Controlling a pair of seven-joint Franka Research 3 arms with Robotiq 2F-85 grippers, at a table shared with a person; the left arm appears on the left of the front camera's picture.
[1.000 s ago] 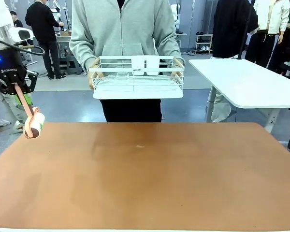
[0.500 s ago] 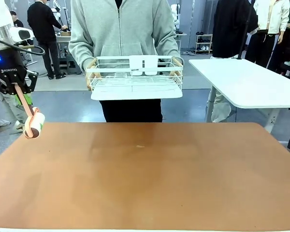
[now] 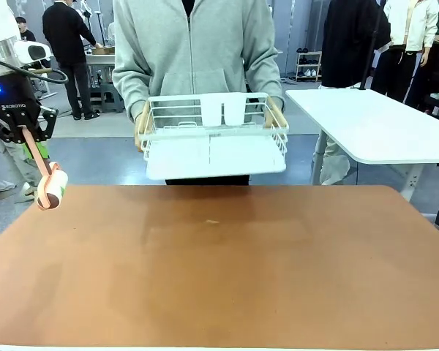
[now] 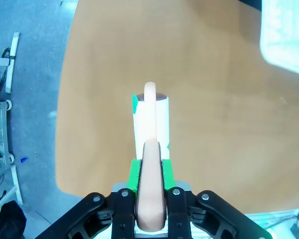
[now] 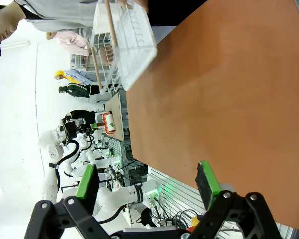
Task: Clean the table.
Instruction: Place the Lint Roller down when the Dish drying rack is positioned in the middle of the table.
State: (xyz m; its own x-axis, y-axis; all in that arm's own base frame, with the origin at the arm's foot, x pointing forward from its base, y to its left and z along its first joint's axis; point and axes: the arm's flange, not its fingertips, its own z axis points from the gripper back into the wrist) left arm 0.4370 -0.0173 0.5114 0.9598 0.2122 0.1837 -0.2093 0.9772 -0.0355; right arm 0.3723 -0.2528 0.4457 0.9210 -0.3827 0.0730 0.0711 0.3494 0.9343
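The left hand [image 3: 31, 136] hangs raised beside the surface [image 3: 219, 278], clenched on a lint roller [image 3: 50, 189]; the right hand [image 5: 148, 185] is spread wide.

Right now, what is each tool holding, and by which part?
The left tool is shut on the pink handle of a white lint roller. The right tool is open, holding nothing.

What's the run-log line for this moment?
left gripper: shut on lint roller, at table left edge | right gripper: open, empty | person: holding white wire rack above far edge
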